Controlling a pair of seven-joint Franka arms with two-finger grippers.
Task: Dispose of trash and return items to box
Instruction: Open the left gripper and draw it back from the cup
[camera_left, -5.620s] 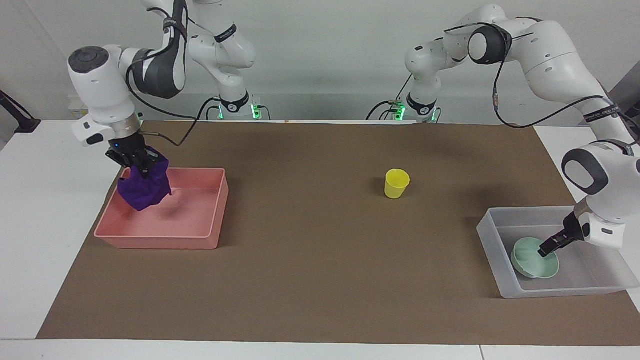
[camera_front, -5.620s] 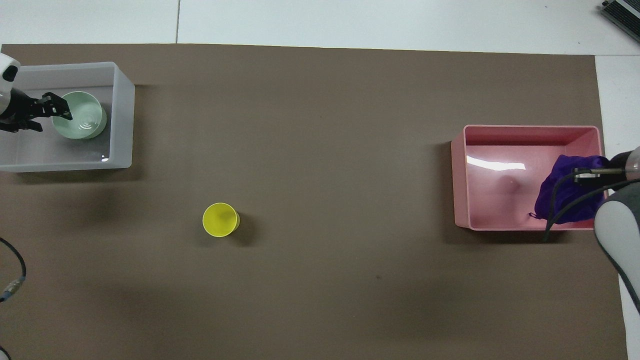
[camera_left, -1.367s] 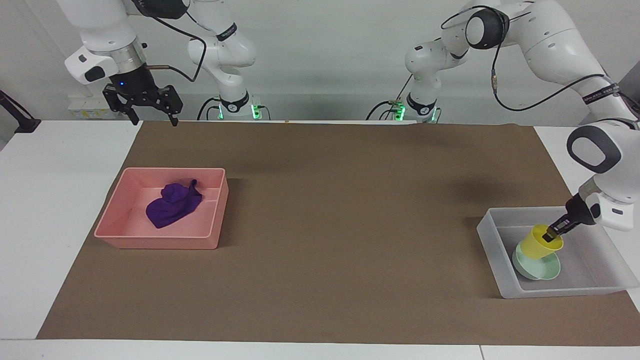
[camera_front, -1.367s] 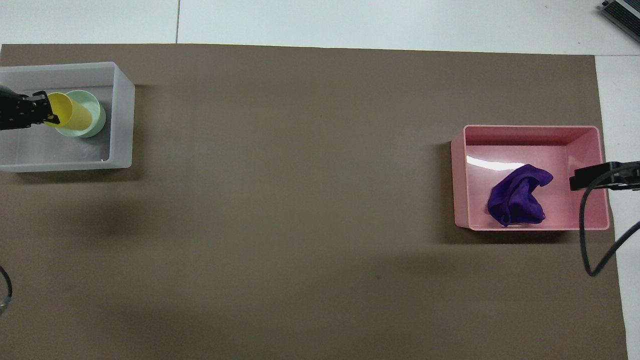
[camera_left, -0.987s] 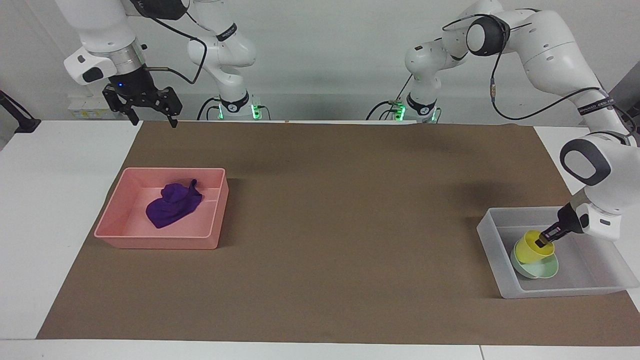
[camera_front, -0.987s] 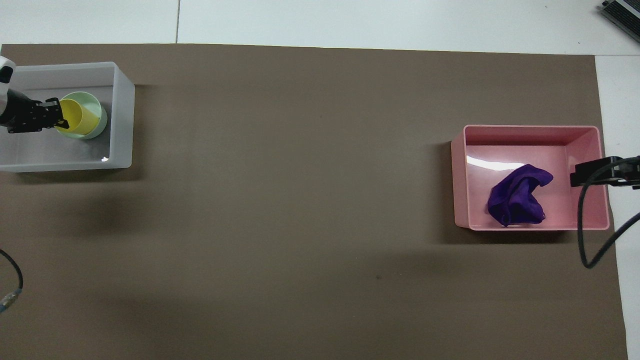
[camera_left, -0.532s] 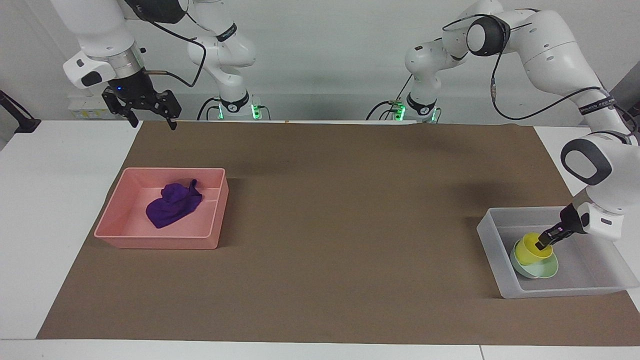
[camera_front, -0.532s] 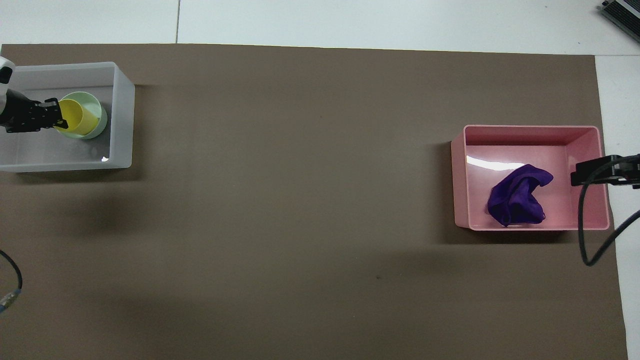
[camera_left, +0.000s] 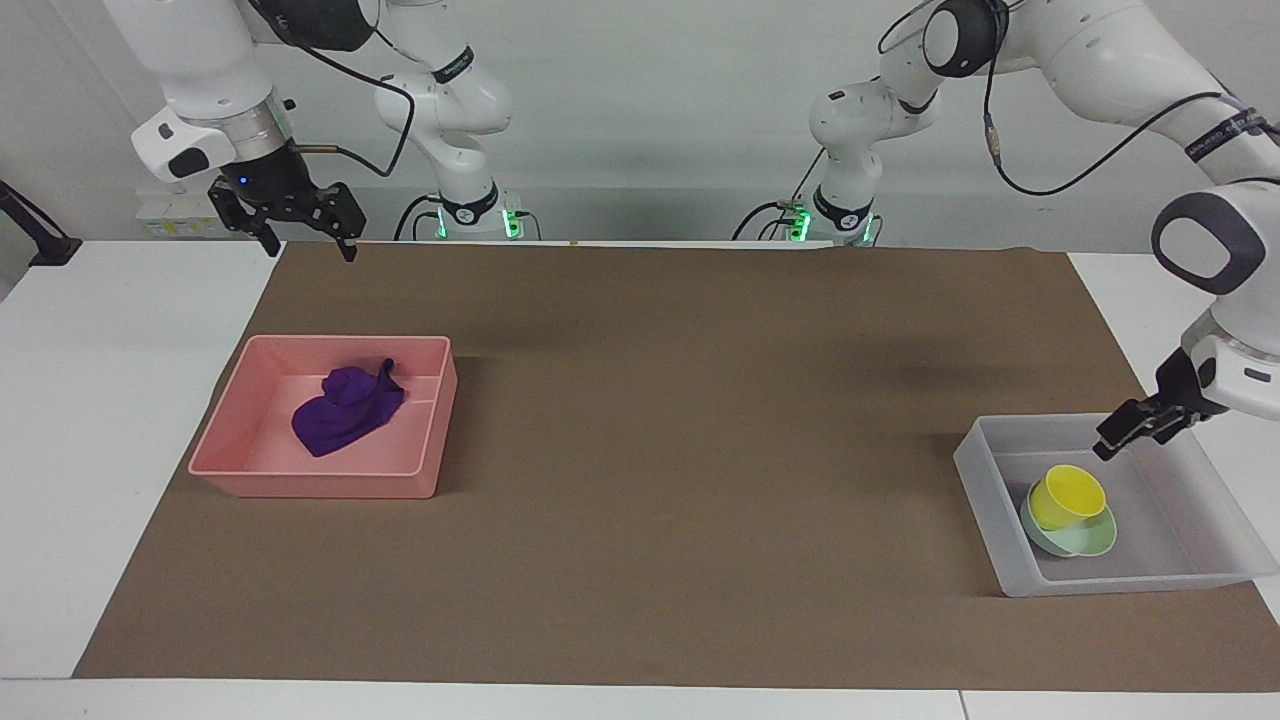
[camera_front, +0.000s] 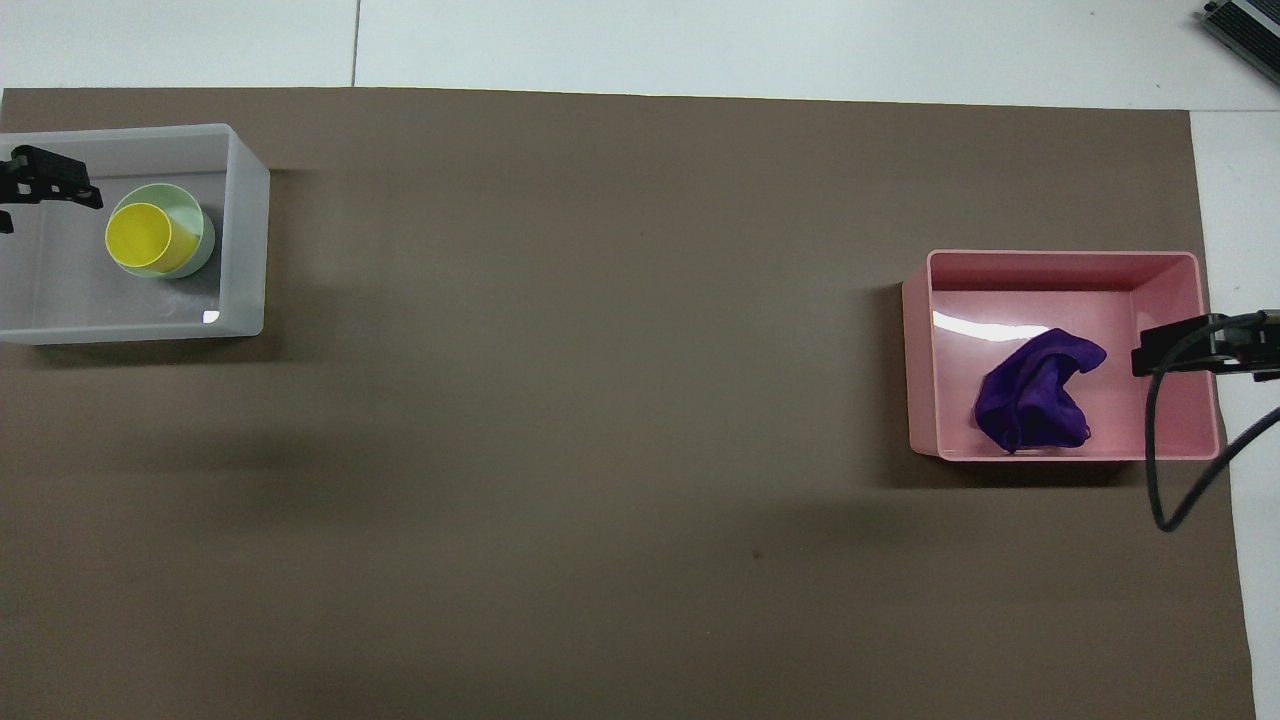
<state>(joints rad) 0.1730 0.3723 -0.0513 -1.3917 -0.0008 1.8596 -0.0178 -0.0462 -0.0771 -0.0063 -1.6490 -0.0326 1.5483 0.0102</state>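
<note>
The yellow cup (camera_left: 1067, 497) sits mouth-up, slightly tilted, in the green bowl (camera_left: 1090, 540) inside the box (camera_left: 1010, 580) at the table's left-arm end. The left gripper (camera_left: 1123, 435) hangs over the box holding nothing; it is spread wide. The right gripper (camera_left: 308, 235) waits spread wide and empty.

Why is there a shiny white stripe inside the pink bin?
Overhead view: it is glare, light bouncing off the pink bin's glossy floor beside the cloth; a smaller glint sits in a corner of the box. Facing view: that stripe hardly shows; soft dark shadows lie on the brown mat.
</note>
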